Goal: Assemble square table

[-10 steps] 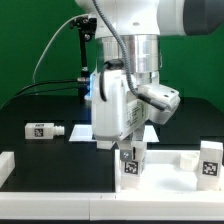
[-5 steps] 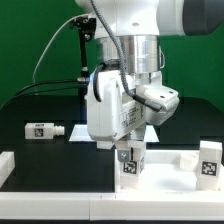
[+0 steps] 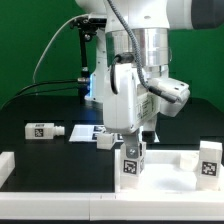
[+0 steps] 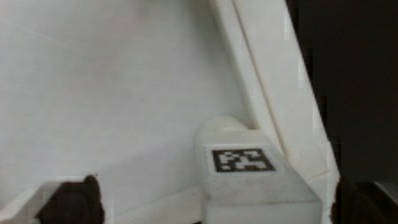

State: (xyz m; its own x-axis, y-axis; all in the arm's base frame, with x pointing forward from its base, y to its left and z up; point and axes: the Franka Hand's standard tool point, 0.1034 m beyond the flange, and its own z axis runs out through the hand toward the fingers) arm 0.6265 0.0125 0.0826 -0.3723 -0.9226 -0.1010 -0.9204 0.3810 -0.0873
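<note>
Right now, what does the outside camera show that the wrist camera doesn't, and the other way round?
Only the exterior view: the arm itself, a lying leg at the exterior view's left, a far leg standing at its right, and the marker board.
Only the wrist view: the gap between a dark fingertip and the leg, and the table top's rim close up.
Both: the middle leg, tagged and upright on the table top, under the open gripper.

The arm (image 3: 148, 50) points straight down, its end effector (image 4: 222, 200) spread wide.
</note>
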